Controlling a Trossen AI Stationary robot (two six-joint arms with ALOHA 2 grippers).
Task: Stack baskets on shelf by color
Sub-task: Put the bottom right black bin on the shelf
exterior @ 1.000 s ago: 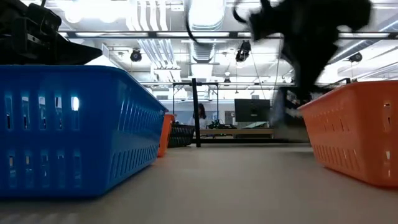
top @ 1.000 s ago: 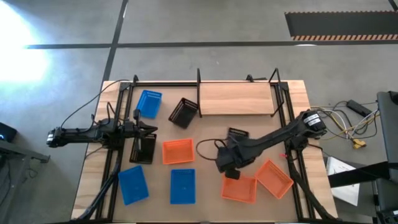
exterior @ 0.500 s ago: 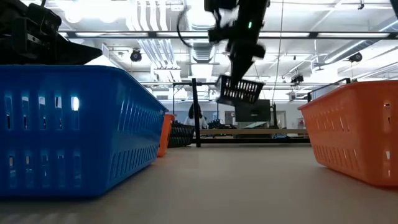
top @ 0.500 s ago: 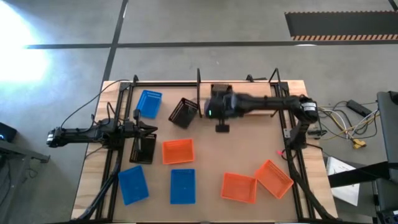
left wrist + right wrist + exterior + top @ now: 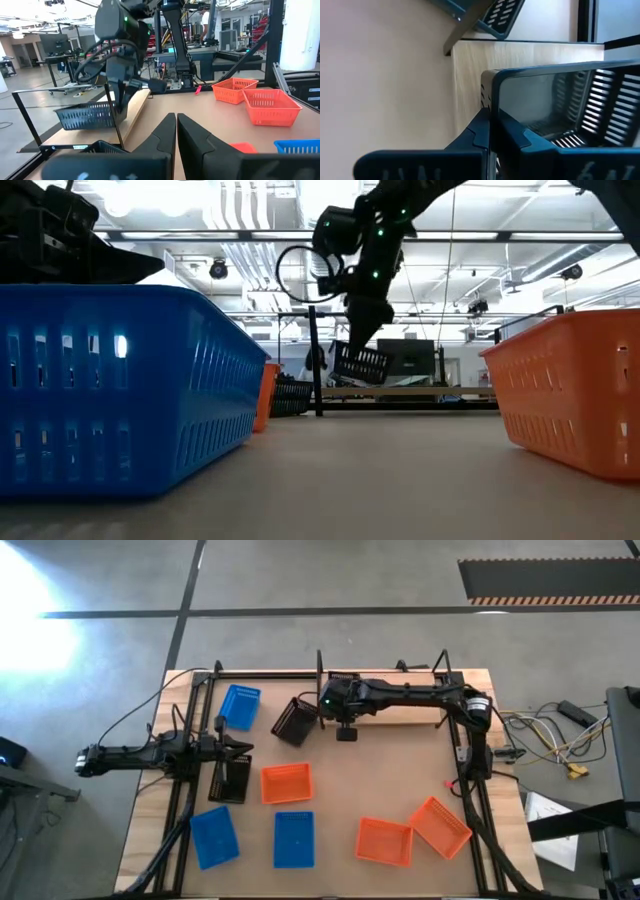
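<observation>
My right gripper [image 5: 338,705] is shut on a black basket [image 5: 85,115] and holds it in the air over the left end of the light-wood shelf [image 5: 390,700]. A second black basket [image 5: 295,722] lies tilted beside the shelf's left upright, and a third [image 5: 230,778] lies under my left arm. Three blue baskets [image 5: 240,705] [image 5: 213,836] [image 5: 294,838] and three orange ones [image 5: 286,783] [image 5: 385,841] [image 5: 440,827] rest on the tabletop. My left gripper [image 5: 248,748] waits shut at the table's left, holding nothing. My right gripper pinches one side wall of the black basket at its rim, near a corner [image 5: 490,95], with one finger inside the basket and one outside. The fingers slant down from above. The basket hangs clear of the shelf plank [image 5: 520,62], slightly tilted, its open side up.
Black metal uprights [image 5: 319,670] [image 5: 444,670] stand at the shelf's two ends, and a black frame runs along the table's edges. Cables lie on the floor at the right. Bare tabletop lies between the shelf and the two orange baskets near the front.
My right gripper has swung from the table's middle toward the far edge, then left along the shelf to its left end. The wrist has rolled. The black basket has travelled with it, clear of the table throughout.
</observation>
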